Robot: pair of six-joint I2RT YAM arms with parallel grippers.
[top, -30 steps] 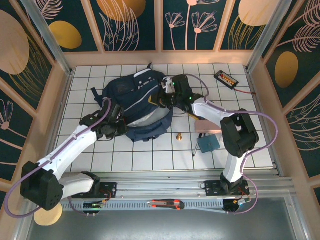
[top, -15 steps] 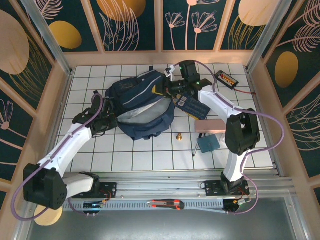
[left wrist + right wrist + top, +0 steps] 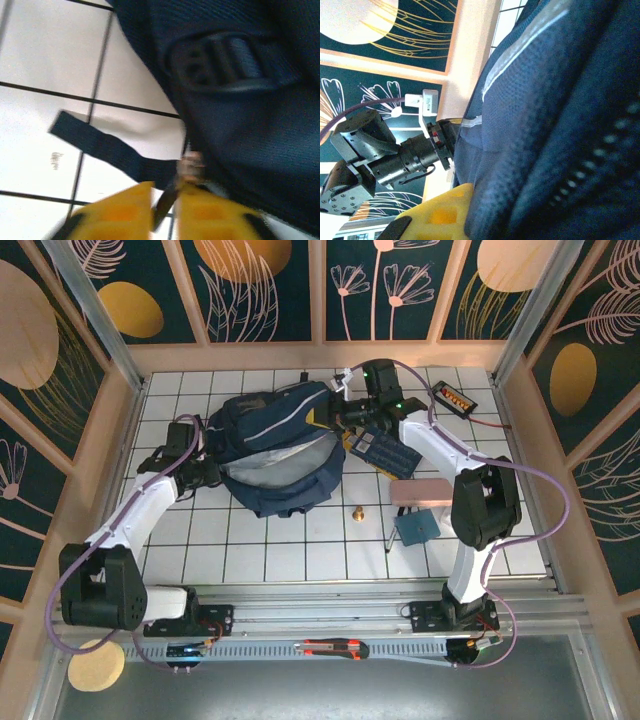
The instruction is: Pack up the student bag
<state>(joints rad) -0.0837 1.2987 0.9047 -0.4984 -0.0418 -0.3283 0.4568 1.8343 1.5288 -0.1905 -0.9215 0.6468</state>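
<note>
On the tiled worktop the student bag lies slumped toward the back, between the two arms. The step in hand looks like spreading its mouth for packing. To do that well, the right tool, clenched on a fold at the bag's far right edge, should lift and draw outward while the other side is anchored, so the opening gapes rather than the bag sliding. The left tool sits at the bag's left flank, pads slightly apart; I cannot tell whether it grips. The top view gives the layout and what looks like a book just beside the bag. The left wrist view gives a loose strap, a buckle and a small zip pull at the pads. The right wrist view gives zip teeth.
</note>
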